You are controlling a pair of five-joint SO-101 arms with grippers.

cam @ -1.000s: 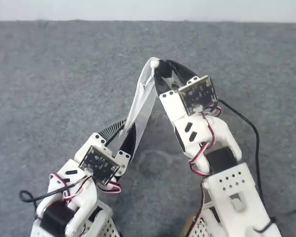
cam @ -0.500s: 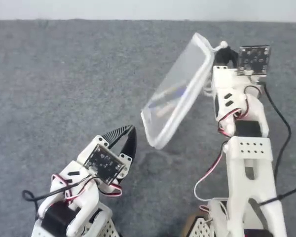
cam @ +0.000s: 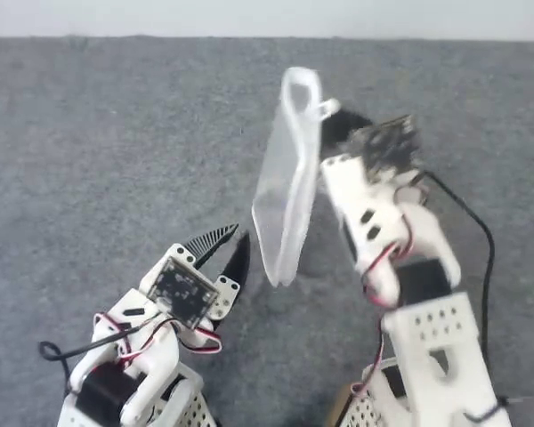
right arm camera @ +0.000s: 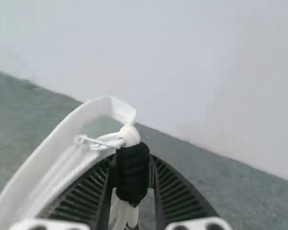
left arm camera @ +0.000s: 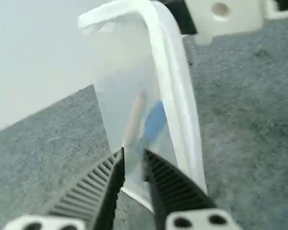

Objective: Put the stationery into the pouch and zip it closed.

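Note:
A clear pouch hangs in the air, edge-on, above the grey mat. My right gripper holds it from its top end, shut on the black zipper pull with its white cord. The pouch's white zip edge runs away from those fingers. Inside the pouch, a blue piece of stationery shows through the wall. My left gripper sits low, just beside the pouch's lower end and apart from it. It is open by a narrow gap, with nothing between its fingers.
The grey mat stretches wide to the left and far side, ending at a pale wall. Both arm bases stand at the near edge, with red and black cables trailing beside the right arm.
My left gripper let go of the pouch's lower end and stayed in place. The right arm swung the pouch up to the right, then back toward the middle, where it hangs.

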